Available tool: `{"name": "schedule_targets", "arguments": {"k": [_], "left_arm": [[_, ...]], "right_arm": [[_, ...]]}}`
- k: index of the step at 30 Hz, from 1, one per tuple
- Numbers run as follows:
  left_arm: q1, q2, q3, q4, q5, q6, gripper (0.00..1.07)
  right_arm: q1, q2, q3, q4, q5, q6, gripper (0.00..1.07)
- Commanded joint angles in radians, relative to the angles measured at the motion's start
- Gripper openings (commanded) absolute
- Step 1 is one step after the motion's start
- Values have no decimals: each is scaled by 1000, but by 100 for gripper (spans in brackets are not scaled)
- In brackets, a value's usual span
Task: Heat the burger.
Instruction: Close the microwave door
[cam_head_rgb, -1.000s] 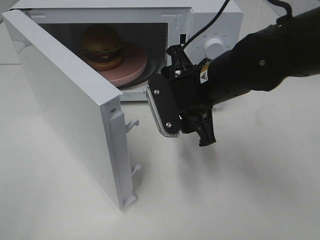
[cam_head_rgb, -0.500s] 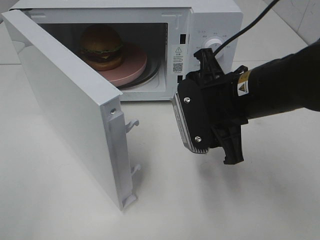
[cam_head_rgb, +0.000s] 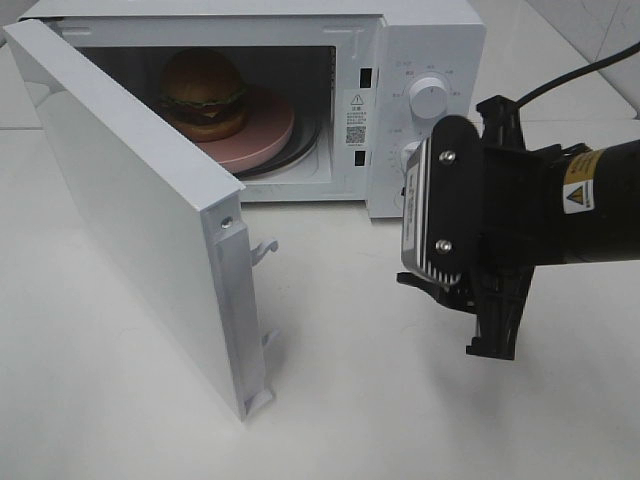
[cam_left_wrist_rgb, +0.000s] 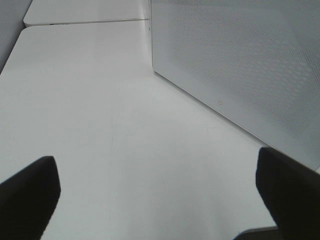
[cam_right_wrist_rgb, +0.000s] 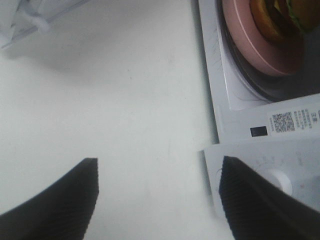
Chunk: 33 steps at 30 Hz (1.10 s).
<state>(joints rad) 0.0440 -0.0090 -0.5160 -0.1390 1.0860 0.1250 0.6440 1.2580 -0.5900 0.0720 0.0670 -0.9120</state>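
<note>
Moved since the prior frame: right fingers (cam_head_rgb: 432, 200), drawn rightward from the mouth of the microwave (cam_head_rgb: 430, 40) to a spot beside its dials (cam_head_rgb: 430, 97).
Exterior high: these fingers parted, holding nothing. Burger (cam_head_rgb: 205, 93) on pink plate (cam_head_rgb: 265, 135) inside the cavity, left of and beyond them. Door (cam_head_rgb: 140, 220) wide open.
Left wrist: left fingers (cam_left_wrist_rgb: 27, 195) spread fully, empty, over the bench (cam_left_wrist_rgb: 90, 110), near a white perforated panel (cam_left_wrist_rgb: 240, 60).
Right wrist: burger (cam_right_wrist_rgb: 282, 12) at frame edge, ahead of the fingers.
Judgement: closing the door comes next; the left arm seems nearer to it.

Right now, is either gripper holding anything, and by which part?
Nothing is held. The right gripper and left gripper are open and empty; the burger sits inside the microwave.
</note>
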Motion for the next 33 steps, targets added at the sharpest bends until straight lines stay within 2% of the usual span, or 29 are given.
{"name": "schedule_targets", "arguments": {"k": [1,3,7,14,23,28,33], "left_arm": [[-5,-12,-1,-9,-10,-2,100],[-5,-12,-1,-9,-10,-2,100],[-5,-12,-1,-9,-10,-2,100],[-5,-12,-1,-9,-10,-2,100],[-5,-12,-1,-9,-10,-2,100],[-5,-12,-1,-9,-10,-2,100],[-5,-12,-1,-9,-10,-2,100]], "right_arm": [[-4,-38,3,1,32,139,68],[-4,-79,3,1,81,281,68],[-4,-121,3,0,143,389,68],[-4,-260,3,-3,373,652,68],[-4,-463,3,-11,561,720,68],[-4,-601,3,-43,692,804,76],[-4,-663,3,-87,797,867,80]]}}
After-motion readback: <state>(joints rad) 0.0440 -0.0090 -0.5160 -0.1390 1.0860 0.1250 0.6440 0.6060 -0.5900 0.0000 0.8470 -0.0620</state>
